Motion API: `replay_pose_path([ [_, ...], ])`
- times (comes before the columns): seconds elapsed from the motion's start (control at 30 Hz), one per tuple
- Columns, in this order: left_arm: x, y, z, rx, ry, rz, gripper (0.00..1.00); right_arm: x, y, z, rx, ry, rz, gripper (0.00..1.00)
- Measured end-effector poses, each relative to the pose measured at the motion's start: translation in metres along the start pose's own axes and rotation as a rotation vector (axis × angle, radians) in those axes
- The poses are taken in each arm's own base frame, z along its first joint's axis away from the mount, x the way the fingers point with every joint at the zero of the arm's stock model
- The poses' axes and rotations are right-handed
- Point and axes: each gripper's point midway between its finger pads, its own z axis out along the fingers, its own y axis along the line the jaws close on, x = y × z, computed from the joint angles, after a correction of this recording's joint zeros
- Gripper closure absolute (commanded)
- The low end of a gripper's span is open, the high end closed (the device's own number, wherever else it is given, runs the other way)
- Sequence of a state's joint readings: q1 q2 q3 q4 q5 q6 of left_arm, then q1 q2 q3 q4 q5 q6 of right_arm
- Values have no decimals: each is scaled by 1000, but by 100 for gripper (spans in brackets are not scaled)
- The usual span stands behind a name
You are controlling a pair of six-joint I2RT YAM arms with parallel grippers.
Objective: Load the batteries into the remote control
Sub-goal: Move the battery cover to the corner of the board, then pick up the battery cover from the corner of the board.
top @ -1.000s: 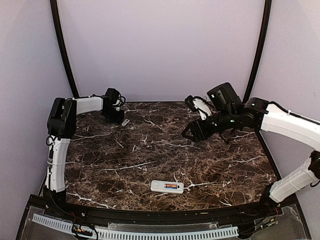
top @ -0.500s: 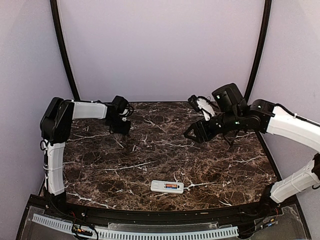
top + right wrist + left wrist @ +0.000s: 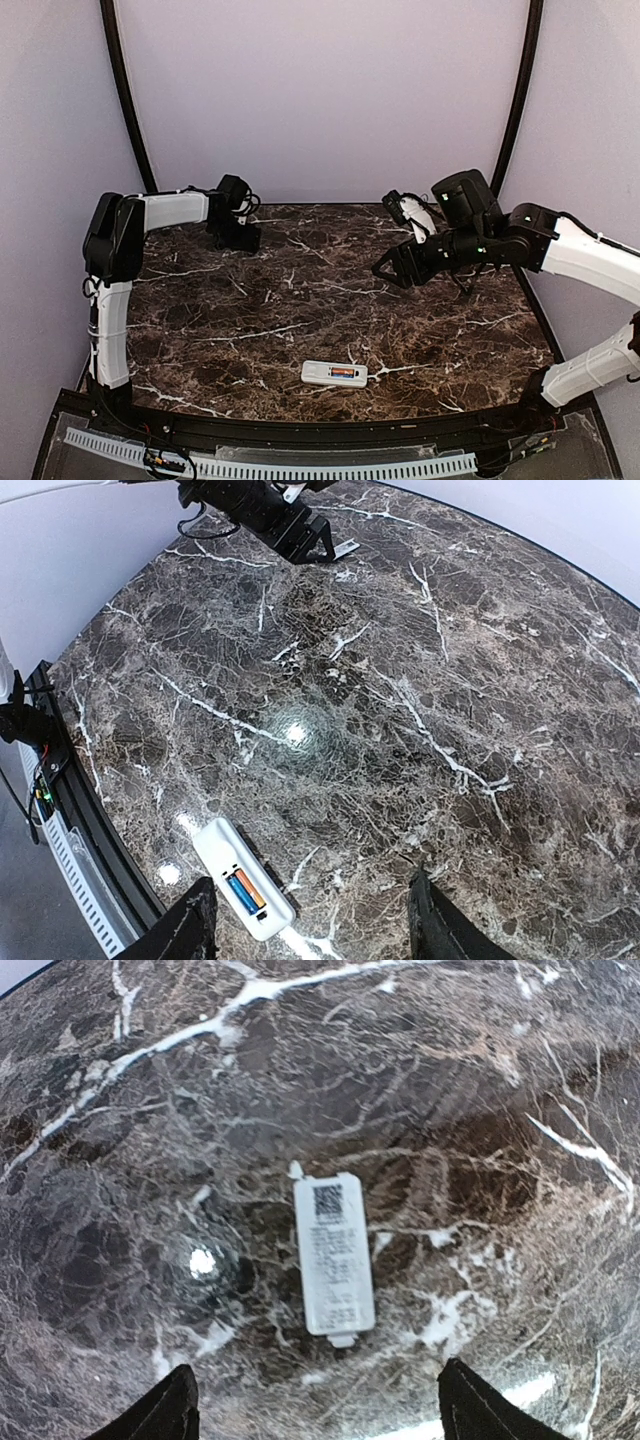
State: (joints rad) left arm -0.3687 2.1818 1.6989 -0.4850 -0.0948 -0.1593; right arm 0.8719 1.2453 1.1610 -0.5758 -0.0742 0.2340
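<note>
Over the last second the left gripper (image 3: 318, 1385) has shifted only a little and stays at the upper left of the overhead frame. There it hangs straight over the loose white battery cover (image 3: 333, 1255). Its fingers are spread wide with nothing between them, and the cover lies flat, label up, in the gap and touching neither finger. A second ago the cover showed just beside that gripper in the overhead view; now the gripper hides it there. The right gripper (image 3: 310, 895) has drifted slightly toward the right edge of the frame and stays raised, its fingers likewise apart and empty. The remote control (image 3: 334, 374) has not moved. It lies back-up at the lower centre of the overhead frame, well apart from both arms, with the blue battery (image 3: 240, 893) and the orange-red battery (image 3: 251, 886) side by side in its open recess. The loading itself looks done, so the left arm's position probably sets up a pick of the cover to close the recess.
</note>
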Motion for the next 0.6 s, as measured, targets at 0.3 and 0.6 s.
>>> replay_pose_path([
  [0.3, -6, 16, 28, -20, 35, -3, 35, 1, 2, 1, -3, 1, 3, 38],
  [0.6, -4, 7, 33, 15, 48, 3, 48, 2, 1, 1, 3, 1, 3, 37],
])
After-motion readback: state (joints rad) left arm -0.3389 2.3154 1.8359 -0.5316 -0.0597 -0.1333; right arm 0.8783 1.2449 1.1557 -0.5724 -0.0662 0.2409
